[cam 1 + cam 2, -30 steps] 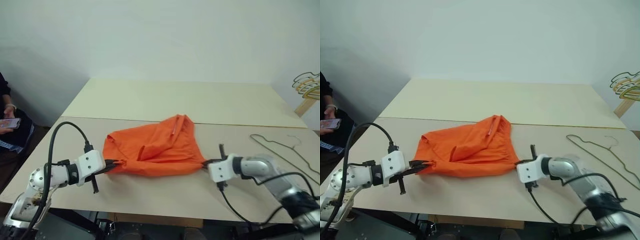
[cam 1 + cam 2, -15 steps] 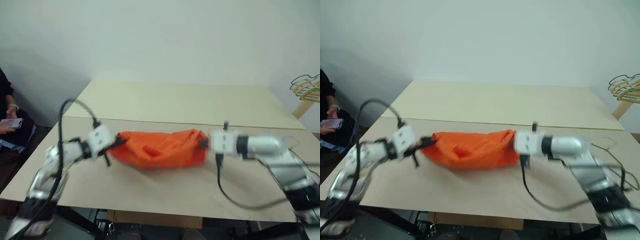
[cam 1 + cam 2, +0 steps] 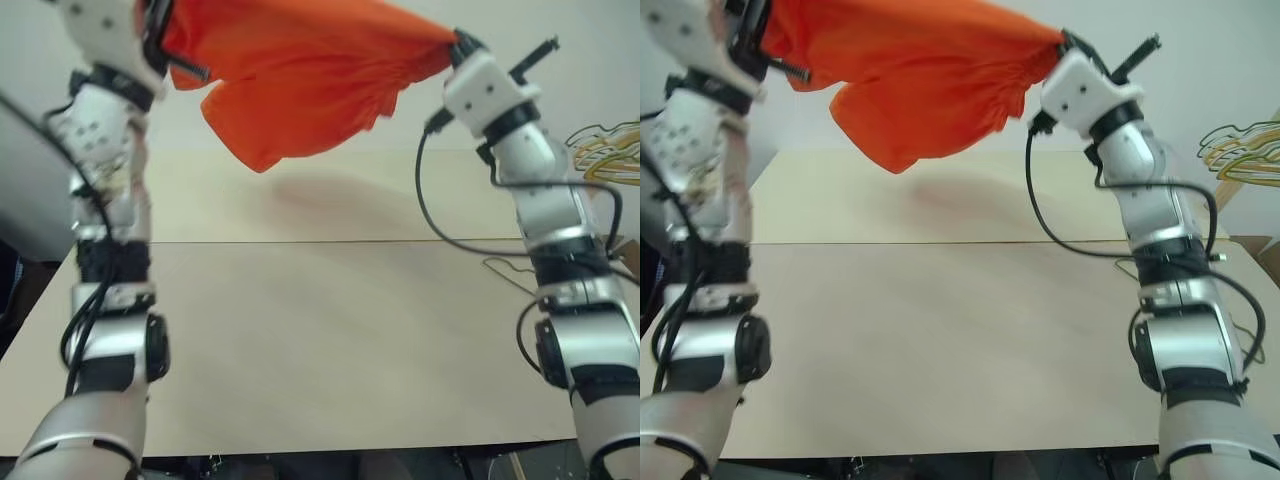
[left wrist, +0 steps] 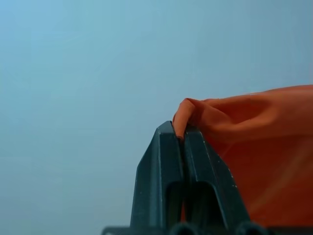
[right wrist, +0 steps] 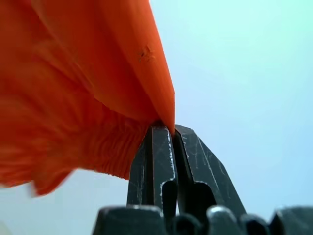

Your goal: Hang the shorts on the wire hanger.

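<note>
**benchwatcher:** Where are you at with the shorts right now?

**me (driving remotely):** I've got the shorts [image 3: 300, 70] up in the air, well clear of the worktop [image 3: 330, 330]. My left gripper [image 4: 179, 139] is clenched on one end of the cloth; in its wrist view a fold of orange pokes out right at the pinched fingertips. My right gripper [image 5: 165, 129] is clamped on the other end, with the gathered waistband bunched up just beside its fingers. So the cloth is stretched between the two grippers and the rest of it sags below them.

**benchwatcher:** And the hanger?

**me:** The wire hanger [image 3: 505, 272] is lying flat on the worktop, far below my right gripper and out beside that arm's lower part. I can only see a bit of its wire past the arm. There's also a bunch of yellowish hangers [image 3: 605, 150] further off to the right, which isn't the one I want.

**benchwatcher:** So which step is this?

**me:** I'd call it the lift-and-spread step. Nothing's on the hanger yet. Next move, I reckon, is bringing the shorts down onto the middle of the worktop, keeping both pinches tight so they lie spread out. For now both grippers are busy, so nothing's free to steady that hanger.
</note>
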Robot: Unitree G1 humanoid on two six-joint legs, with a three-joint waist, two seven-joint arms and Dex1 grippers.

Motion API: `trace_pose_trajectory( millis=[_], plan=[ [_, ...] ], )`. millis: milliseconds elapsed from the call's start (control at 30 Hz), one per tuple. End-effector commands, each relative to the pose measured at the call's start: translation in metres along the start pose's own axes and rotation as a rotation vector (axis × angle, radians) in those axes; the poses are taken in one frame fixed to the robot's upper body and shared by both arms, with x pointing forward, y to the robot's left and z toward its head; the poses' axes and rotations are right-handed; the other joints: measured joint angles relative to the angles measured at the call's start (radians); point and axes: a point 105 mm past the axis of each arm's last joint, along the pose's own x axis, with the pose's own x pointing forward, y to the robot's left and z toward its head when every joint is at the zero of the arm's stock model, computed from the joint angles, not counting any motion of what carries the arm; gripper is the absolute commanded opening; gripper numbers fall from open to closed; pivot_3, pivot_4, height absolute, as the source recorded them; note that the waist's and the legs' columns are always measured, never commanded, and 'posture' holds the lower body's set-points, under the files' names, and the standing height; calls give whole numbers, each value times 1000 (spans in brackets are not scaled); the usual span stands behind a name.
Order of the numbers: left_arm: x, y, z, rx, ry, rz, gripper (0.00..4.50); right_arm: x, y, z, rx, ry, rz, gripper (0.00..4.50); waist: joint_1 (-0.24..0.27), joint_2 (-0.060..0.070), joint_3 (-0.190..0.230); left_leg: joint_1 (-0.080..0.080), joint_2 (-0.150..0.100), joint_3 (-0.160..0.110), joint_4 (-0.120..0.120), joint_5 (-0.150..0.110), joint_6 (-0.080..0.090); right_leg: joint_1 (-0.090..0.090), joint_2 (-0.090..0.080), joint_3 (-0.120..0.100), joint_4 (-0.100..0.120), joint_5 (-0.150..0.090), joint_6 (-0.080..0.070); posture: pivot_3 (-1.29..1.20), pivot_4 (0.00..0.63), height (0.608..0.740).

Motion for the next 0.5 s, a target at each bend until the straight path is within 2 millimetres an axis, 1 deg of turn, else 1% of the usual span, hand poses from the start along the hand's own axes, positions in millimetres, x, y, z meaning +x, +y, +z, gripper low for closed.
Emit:
trace_pose_trajectory(
  millis=[33, 100, 167, 233, 267, 367, 400, 433, 467, 500],
  plan=[
    [-53, -5, 5, -68, 79, -148, 0, -34, 23, -14, -3, 40, 145, 15, -18, 1, -1, 0, 1, -1, 0, 0, 0, 1, -1, 0, 0, 0, 0, -13, 0, 740],
    [-99, -34, -17, -106, 245, -320, 0, -63, 60, -15, -14, 37, 360, 15, -20, 1, 0, -2, 0, -3, 8, 0, 2, 5, -2, 0, -3, -1, 1, 0, 0, 740],
    [-145, -64, -30, -172, 406, -496, 0, -95, 93, -14, -58, 23, 567, 15, -18, 2, 1, -4, 2, -3, 16, 0, 3, 12, -2, 0, -8, -3, 3, 6, 0, 740],
    [-194, -93, -44, -221, 579, -655, 0, -121, 118, -18, -86, 24, 703, 15, -9, 2, 7, 4, 2, -2, 19, 0, 7, 23, -3, 1, -10, -3, 3, 10, 0, 740],
    [-217, -105, -51, -226, 654, -720, 0, -130, 127, -20, -101, 28, 749, 15, -2, 2, 8, 8, 2, -1, 19, -4, 16, 29, -5, 1, -18, -4, 4, 13, 0, 740],
    [-263, -124, -66, -204, 790, -825, 0, -154, 145, -18, -119, 3, 888, 15, 34, 5, 12, 38, 2, 1, 15, -2, 18, 56, -5, 2, -19, -2, 2, 20, 0, 740],
    [-274, -128, -69, -206, 817, -849, 0, -162, 148, -15, -101, -4, 939, 15, 47, 6, 13, 46, 2, 2, 13, -2, 18, 58, -5, 3, -20, -4, -1, 19, 0, 740],
    [-285, -132, -69, -208, 838, -878, 0, -171, 149, -10, -89, -19, 1001, 15, 65, 6, 13, 53, 2, 2, 12, -2, 17, 65, -5, 3, -20, -9, -5, 18, 0, 740],
    [-290, -133, -68, -213, 848, -898, 0, -177, 149, -6, -78, -29, 1047, 15, 76, 7, 12, 56, 2, 2, 11, -2, 17, 67, -6, 2, -20, -10, -5, 16, 0, 740],
    [-293, -134, -66, -220, 848, -912, 0, -184, 147, -3, -65, -30, 1093, 15, 86, 6, 12, 55, 2, 2, 11, -3, 18, 67, -6, 2, -20, -10, -3, 15, 0, 740]
  ],
)
